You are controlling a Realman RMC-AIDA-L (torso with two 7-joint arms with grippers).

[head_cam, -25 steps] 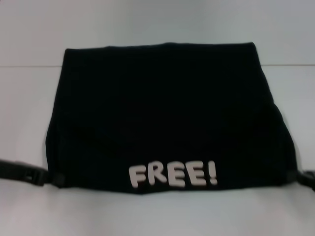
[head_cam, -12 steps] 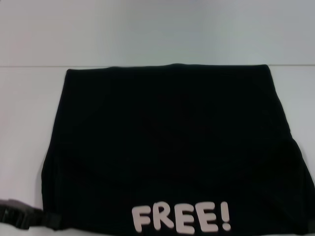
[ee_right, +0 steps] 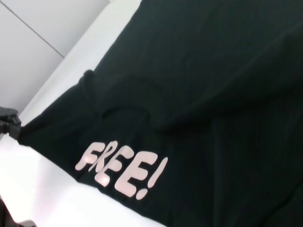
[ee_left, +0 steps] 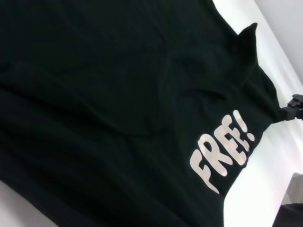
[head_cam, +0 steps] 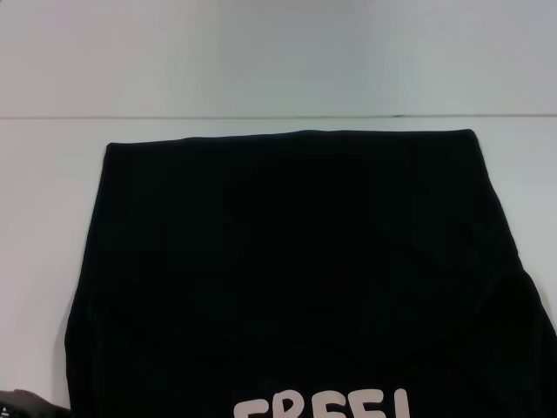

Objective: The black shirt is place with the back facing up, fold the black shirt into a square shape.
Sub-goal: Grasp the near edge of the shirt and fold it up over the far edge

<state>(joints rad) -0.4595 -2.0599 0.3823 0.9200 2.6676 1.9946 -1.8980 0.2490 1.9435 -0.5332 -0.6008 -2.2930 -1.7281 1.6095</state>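
Left end effector (ee_right: 9, 118) sits at the near left corner of the black shirt (head_cam: 287, 252), low over the white counter (head_cam: 43, 218). In the right wrist view it shows as a small dark block with the cloth drawn out to a point that ends at it, so it is clamped on that corner. In the head view only a dark sliver of it shows at the bottom left edge, just beside the shirt's side.

Between the two arms the shirt spreads wide across the counter. Its far edge is a straight fold running across, with bare counter beyond it and on both sides. The cloth is not fully flat: soft ridges and a curved crease run through its near half. A pale "FREE!" print (ee_left: 222, 153) faces up near the near edge, cut off at the bottom of the head view.

On the right, the right end effector (ee_left: 292, 106) shows in the left wrist view at the shirt's near right corner, pinched on cloth stretched to a point there.
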